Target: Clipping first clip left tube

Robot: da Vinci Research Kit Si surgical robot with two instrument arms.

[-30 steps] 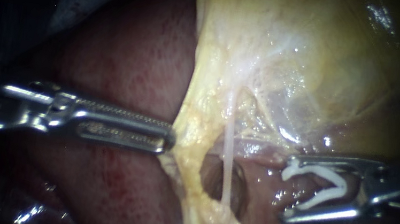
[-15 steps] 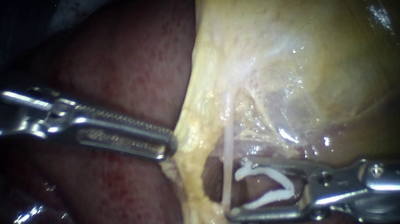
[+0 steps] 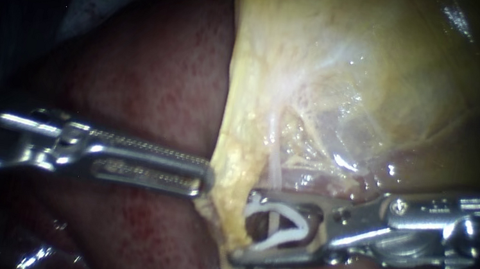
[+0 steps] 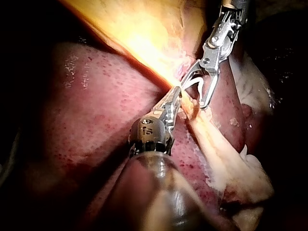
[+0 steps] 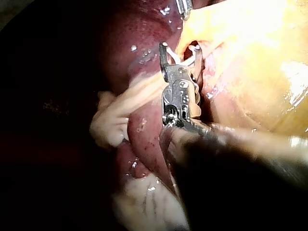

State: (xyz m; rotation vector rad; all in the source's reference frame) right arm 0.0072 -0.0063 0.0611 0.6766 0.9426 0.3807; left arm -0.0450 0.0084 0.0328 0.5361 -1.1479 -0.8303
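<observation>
The right instrument (image 3: 244,226) comes in from the right and lies nearly square across the tube (image 3: 274,163). This thin pale strand runs from far to near, out of the yellow tissue (image 3: 237,153) under the gallbladder (image 3: 357,56) and down through a small window in that tissue. The instrument's jaws stand wide apart and carry an open white clip (image 3: 282,210), one leg seated in each jaw. The tube passes between the legs, roughly midway from the tips to the bend of the clip. Both jaw tips reach to the left past the tube, and the nearer tip rests against the yellow tissue there. The coming move therefore seems to turn on whether this is the tube to be clipped. The left instrument (image 3: 205,176) lies along the liver (image 3: 150,87) from the left. Its jaws are pressed together on the edge of the yellow tissue, just left of the window, apparently holding it taut. The right instrument is plainly the nearer to the tube. The endoscope view shows only this one tube clearly, so left or right cannot be told. The letters "IS" show on the left instrument.
</observation>
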